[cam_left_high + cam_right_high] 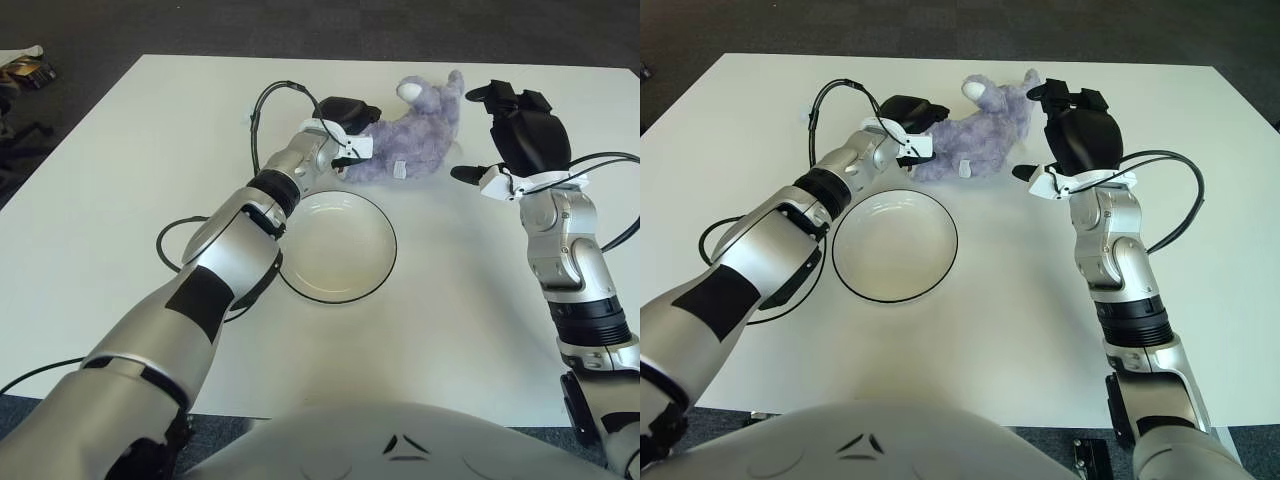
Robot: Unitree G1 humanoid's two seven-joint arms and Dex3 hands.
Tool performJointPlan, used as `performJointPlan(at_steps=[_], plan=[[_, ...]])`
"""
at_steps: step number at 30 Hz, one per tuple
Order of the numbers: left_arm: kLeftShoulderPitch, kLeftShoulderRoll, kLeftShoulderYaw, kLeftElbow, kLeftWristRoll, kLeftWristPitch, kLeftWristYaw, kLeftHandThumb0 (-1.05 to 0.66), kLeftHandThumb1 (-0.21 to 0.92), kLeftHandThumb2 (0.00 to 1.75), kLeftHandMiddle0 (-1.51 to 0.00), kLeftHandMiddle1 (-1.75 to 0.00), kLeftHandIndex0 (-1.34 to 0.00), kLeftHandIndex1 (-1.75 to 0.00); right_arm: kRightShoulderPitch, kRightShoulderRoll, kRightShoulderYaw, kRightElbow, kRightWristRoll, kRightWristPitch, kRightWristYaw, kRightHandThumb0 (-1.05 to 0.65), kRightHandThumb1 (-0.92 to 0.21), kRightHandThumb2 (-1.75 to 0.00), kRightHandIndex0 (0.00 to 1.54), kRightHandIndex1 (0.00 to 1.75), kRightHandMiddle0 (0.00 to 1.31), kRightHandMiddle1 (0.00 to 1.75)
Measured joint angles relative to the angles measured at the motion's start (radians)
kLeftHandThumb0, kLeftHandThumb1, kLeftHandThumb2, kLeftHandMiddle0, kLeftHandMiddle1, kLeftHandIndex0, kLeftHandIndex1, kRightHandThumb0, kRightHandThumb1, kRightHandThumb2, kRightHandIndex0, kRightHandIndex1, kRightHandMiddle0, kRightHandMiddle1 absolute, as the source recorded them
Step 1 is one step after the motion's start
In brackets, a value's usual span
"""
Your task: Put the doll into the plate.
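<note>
Left eye view alone shows clutter [22, 68] off-table; left hand [345, 125] touches doll [415, 135], right hand [515, 140] spread.

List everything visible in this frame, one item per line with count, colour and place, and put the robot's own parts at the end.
doll: 1, purple plush with a white face patch, lying on the far middle of the table, beyond the plate.
plate: 1, white with a dark rim, middle of the table, nothing in it.
table: 1, white, fills most of the view.
cable: black, arcs up beside the left forearm; more loops lie left of the plate.
floor: dark grey carpet around the table.
left hand: 1, black and white, at the doll's left end, fingers against the plush.
right hand: 1, black, raised just right of the doll, fingers spread, holding nothing.
</note>
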Motion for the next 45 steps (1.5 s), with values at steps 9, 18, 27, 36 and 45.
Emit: performJointPlan(at_steps=[9, 18, 27, 36, 45], plan=[[0.039, 0.033, 0.022, -0.078, -0.025, -0.043, -0.008, 0.57, 0.10, 1.58, -0.79, -1.75, -1.03, -1.75, -0.074, -0.090, 0.010, 0.124, 0.051, -0.092, 0.059, -0.87, -0.46, -0.69, 0.11, 0.64, 0.00, 0.78], [0.059, 0.051, 0.058, -0.118, -0.073, -0.087, -0.027, 0.58, 0.07, 1.62, -0.82, -1.75, -1.10, -1.75, -0.099, -0.127, 0.026, 0.173, 0.116, -0.154, 0.127, -1.01, -0.62, -0.51, 0.05, 0.83, 0.00, 0.71], [0.067, 0.062, 0.070, -0.133, -0.088, -0.117, -0.031, 0.59, 0.05, 1.64, -0.83, -1.75, -1.12, -1.75, -0.116, -0.156, 0.033, 0.177, 0.164, -0.183, 0.220, -1.05, -0.69, -0.44, 0.01, 0.87, 0.00, 0.57], [0.086, 0.067, 0.112, -0.184, -0.136, -0.105, -0.103, 0.60, 0.03, 1.66, -0.85, -1.75, -1.14, -1.75, -0.135, -0.168, 0.034, 0.177, 0.206, -0.197, 0.299, -1.05, -0.75, -0.36, 0.01, 0.70, 0.00, 0.32], [0.094, 0.071, 0.141, -0.228, -0.174, -0.089, -0.187, 0.61, 0.02, 1.67, -0.86, -1.75, -1.15, -1.75, -0.144, -0.143, 0.058, 0.217, 0.207, -0.200, 0.260, -1.05, -0.73, -0.32, 0.02, 0.62, 0.00, 0.33]])
